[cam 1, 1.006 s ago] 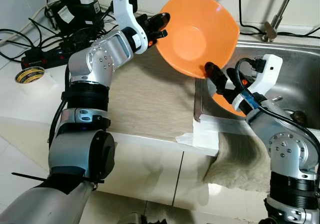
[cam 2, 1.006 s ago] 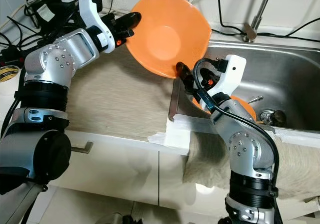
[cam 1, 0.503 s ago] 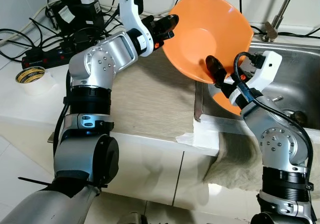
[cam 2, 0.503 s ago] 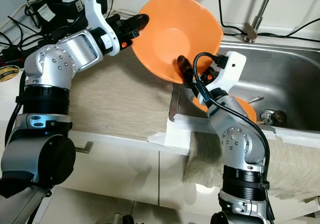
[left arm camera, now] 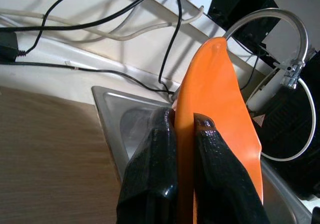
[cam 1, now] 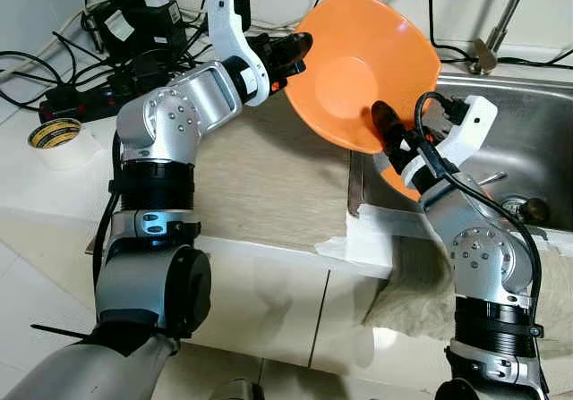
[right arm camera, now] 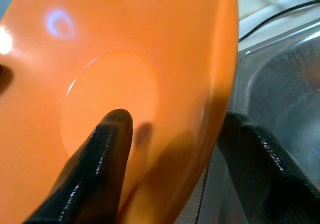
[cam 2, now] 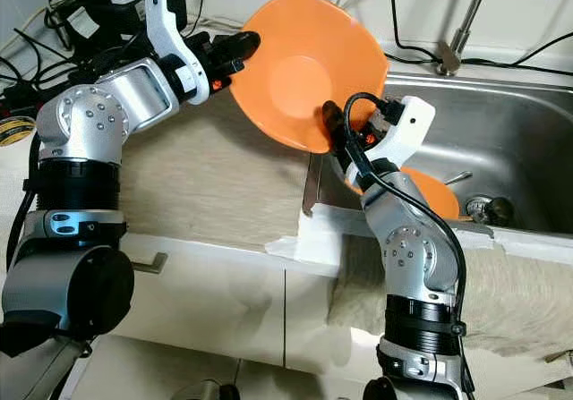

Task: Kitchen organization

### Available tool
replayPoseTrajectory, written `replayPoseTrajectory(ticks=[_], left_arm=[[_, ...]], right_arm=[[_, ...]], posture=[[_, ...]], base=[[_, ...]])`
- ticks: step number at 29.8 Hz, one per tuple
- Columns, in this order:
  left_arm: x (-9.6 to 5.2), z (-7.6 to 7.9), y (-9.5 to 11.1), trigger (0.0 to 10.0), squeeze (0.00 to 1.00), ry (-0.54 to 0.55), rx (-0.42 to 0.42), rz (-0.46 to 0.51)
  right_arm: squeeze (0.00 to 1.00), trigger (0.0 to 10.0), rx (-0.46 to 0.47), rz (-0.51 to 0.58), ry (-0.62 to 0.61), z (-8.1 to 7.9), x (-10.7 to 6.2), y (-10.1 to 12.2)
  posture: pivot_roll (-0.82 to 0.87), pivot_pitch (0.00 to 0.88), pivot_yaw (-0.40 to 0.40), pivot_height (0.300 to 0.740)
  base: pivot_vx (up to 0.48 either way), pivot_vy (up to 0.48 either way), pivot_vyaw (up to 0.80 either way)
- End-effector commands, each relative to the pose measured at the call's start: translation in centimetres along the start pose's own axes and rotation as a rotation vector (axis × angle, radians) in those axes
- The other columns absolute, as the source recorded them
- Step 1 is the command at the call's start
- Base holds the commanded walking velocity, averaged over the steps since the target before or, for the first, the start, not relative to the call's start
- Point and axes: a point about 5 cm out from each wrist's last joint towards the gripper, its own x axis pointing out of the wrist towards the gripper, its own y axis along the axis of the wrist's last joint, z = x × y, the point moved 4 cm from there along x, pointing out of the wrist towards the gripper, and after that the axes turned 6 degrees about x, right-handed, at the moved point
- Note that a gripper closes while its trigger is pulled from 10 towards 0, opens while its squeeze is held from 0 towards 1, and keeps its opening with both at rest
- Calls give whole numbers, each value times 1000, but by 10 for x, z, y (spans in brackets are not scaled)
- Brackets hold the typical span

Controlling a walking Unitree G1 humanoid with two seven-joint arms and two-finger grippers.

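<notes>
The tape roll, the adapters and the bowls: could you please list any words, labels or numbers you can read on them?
None can be read.
Tape roll: dark marks around its yellow face, too small to read.
Adapters: pale labels, blurred.
Bowl held by the left claw: plain orange.
Bowl in the sink: plain orange.

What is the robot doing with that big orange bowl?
The robot is holding an orange bowl up in the air, tipped on its side, over the edge between the counter and the metal sink. Its left gripper pinches the bowl's rim, with one finger on each side. Its right gripper straddles the opposite rim, one finger inside the bowl and one outside. Another orange dish sits down in the sink. A beige mat covers the counter beside it.
</notes>
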Motion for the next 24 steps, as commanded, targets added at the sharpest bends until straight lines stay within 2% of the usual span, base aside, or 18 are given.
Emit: replayPoseTrajectory(ticks=[1,4,5,6,7,9,12,15,20,21,23,24], left_arm=[[0,21,12,0,0,-103,-10,44],[0,20,11,0,0,-97,3,42],[0,18,9,0,0,-87,29,40],[0,18,7,0,0,-89,111,41],[0,18,7,0,0,-89,111,41],[-1,22,4,0,0,-108,191,41],[-1,21,2,0,0,-104,236,37],[-1,15,-5,0,0,-79,308,18],[0,9,-9,0,0,-50,351,2],[0,7,-11,588,0,-47,356,-3],[-1,6,-12,588,0,-49,361,-5],[-1,4,-12,8510,0,-40,370,-10]], right_arm=[[0,0,17,-19,-44,8,1,-5],[0,0,22,-17,-52,9,1,-6],[0,0,23,-18,-55,10,0,-6],[0,0,22,-19,-58,11,-1,-7],[0,0,22,-19,-58,11,-1,-7],[0,0,18,-21,-59,11,-2,-8],[0,0,15,-23,-59,11,-2,-9],[0,0,12,-34,-63,12,-4,-13],[0,0,13,-46,-72,14,-5,-17],[0,0,14,-48,-73,15,-5,-18],[0,0,15,-50,-74,14,-5,-18],[0,0,15,-52,-74,14,-5,-19]], posture=[[-98,0,53,732],[-99,0,52,732],[-99,0,52,732],[-100,0,53,732],[-100,0,53,732],[-100,0,52,732],[-100,0,51,732],[-99,0,50,732],[-98,0,50,732],[-97,0,51,732],[-97,0,51,732],[-96,0,50,732]], base=[[0,0,0],[0,0,0],[0,0,0],[0,0,0],[0,0,0],[0,0,0],[0,0,0],[0,0,0],[0,0,0],[0,0,0],[0,0,0],[0,0,0]])
